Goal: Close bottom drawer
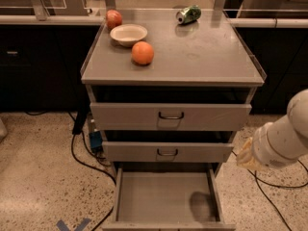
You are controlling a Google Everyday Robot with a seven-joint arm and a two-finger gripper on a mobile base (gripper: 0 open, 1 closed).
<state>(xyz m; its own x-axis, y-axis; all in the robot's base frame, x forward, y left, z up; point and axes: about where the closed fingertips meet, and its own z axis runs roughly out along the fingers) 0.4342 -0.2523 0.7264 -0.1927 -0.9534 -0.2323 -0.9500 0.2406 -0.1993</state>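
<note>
Nearest to us, the bottom drawer [159, 198] is pulled far out of the cabinet, its plain grey tray lying open with a dark shadow on the floor of it. At the right, beside the cabinet and about level with the middle drawer [134, 152], the white arm [284, 134] ends in the gripper [244, 157]; we cannot tell how far it is open, and we see nothing in it. Above is the top drawer [125, 115]. On the cabinet top [207, 57] we see an orange [143, 53], then a bowl [128, 34], a red fruit [114, 19], and farthest a can [188, 14] lying on its side.
</note>
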